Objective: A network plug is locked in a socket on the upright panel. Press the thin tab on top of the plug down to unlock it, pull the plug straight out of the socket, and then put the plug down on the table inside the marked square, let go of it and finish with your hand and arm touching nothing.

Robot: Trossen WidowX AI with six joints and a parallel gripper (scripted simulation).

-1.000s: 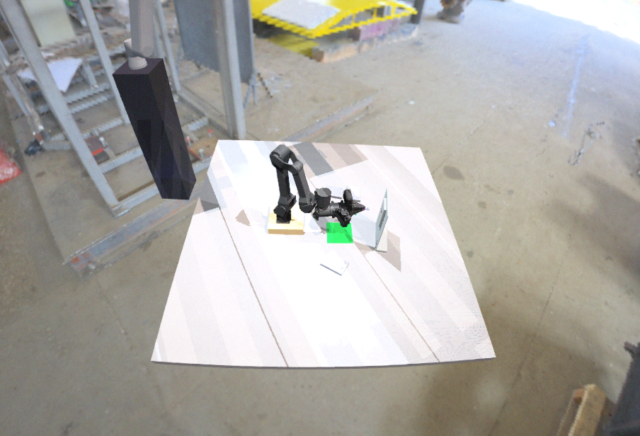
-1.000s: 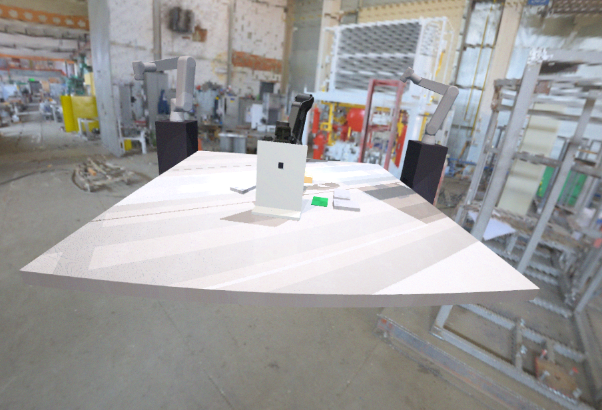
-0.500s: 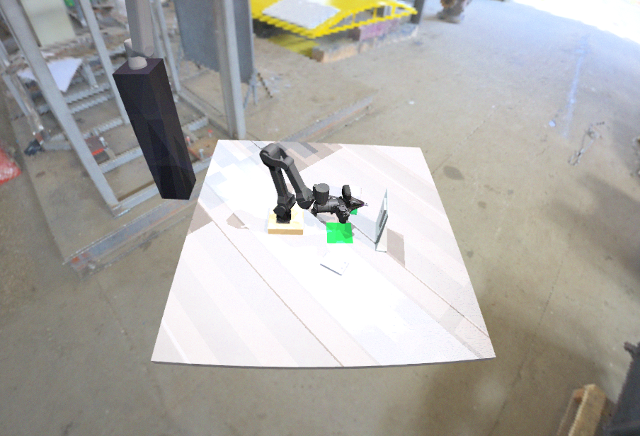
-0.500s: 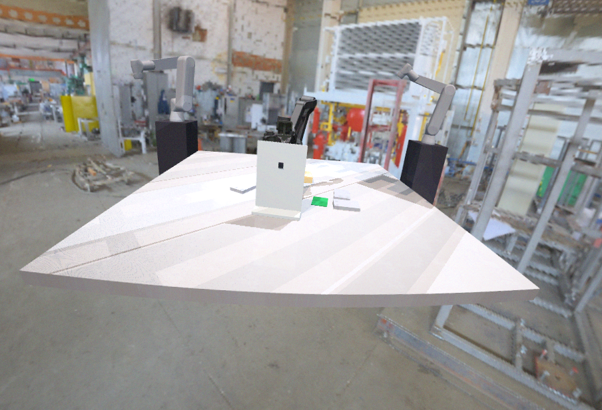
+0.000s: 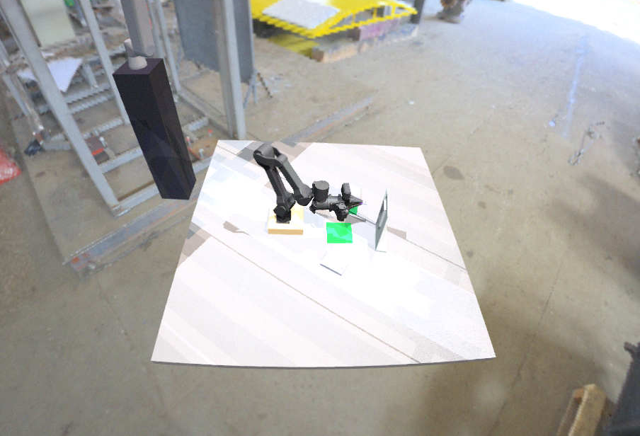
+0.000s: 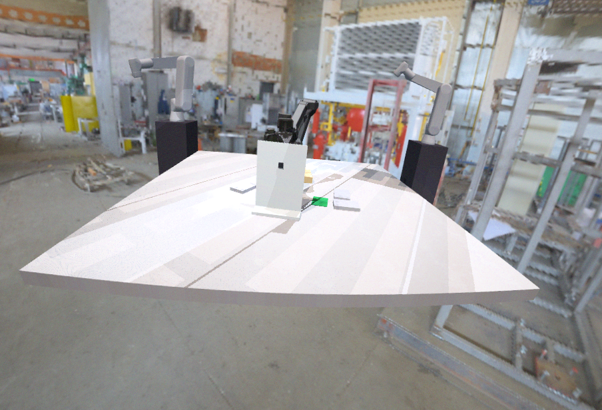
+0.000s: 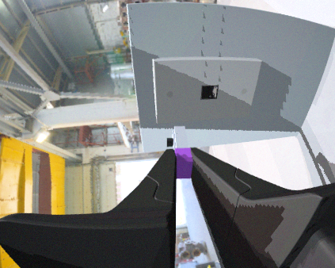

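Note:
My gripper (image 5: pixel 362 202) (image 7: pixel 180 155) is shut on the plug (image 7: pixel 184 168), a small purple body with a pale narrow front part between the fingertips. It holds the plug in the air, in front of the upright panel (image 5: pixel 381 229) (image 6: pixel 278 192) (image 7: pixel 234 33) and apart from it. The dark square socket opening (image 7: pixel 209 92) shows empty above the plug in the wrist view. The plug's thin tab can be made out. A green square (image 5: pixel 339 233) lies on the table below the arm. In the exterior view the panel hides the fingertips.
A second green patch (image 5: pixel 353 210) (image 6: pixel 319 201) lies partly behind the arm in the top view. A flat grey tile (image 5: pixel 335 263) (image 6: pixel 242 186) lies toward one side, and pale flat blocks (image 6: pixel 345 205) lie on the other. The arm stands on a yellowish base (image 5: pixel 285 231).

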